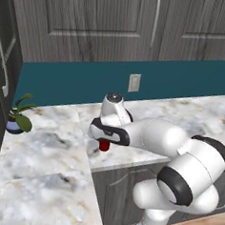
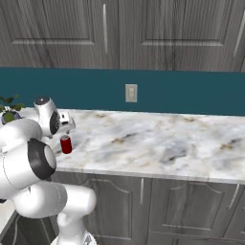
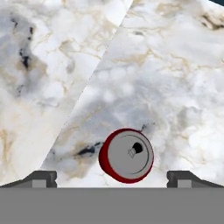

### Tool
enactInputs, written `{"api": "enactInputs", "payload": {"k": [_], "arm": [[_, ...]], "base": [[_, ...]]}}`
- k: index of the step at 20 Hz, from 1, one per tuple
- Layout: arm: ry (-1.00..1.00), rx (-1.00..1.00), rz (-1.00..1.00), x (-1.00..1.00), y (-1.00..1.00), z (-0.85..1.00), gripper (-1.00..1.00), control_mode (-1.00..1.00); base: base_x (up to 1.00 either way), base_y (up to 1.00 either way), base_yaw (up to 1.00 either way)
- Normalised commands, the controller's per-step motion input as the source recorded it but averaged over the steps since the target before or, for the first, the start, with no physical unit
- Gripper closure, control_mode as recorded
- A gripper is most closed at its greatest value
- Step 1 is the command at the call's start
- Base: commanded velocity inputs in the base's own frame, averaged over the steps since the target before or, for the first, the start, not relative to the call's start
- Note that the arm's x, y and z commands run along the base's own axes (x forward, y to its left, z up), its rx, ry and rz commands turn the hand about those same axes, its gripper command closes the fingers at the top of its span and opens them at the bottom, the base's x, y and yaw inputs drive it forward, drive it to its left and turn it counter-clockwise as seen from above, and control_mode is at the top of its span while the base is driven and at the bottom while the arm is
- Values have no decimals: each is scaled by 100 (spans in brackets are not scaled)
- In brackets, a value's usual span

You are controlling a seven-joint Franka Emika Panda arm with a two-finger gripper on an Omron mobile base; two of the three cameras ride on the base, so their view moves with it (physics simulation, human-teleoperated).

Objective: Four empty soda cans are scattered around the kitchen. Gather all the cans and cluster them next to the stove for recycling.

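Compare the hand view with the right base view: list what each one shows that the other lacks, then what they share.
Hand view alone: the red soda can's silver top with its opening, seen from above, the open gripper with a fingertip either side of it, and a seam in the countertop.

Right base view alone: the wall outlet, the teal backsplash, the grey cabinets, a potted plant, and the can's side, standing upright.

Both: the red soda can and the marble countertop.

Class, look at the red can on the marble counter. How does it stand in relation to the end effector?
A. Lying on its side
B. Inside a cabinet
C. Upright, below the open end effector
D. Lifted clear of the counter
C: the red can stands upright on the counter, between the spread tips of the open end effector above it.
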Motion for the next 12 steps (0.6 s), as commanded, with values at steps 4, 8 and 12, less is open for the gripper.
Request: {"api": "enactInputs", "payload": {"k": [4,8,12], "arm": [[0,0,0,0,-5,-27,-100,-100],[0,2,0,7,0,-20,-100,-100],[0,2,0,22,0,-19,-100,-100]], "base": [[0,0,0],[0,0,0],[0,0,0]]}}
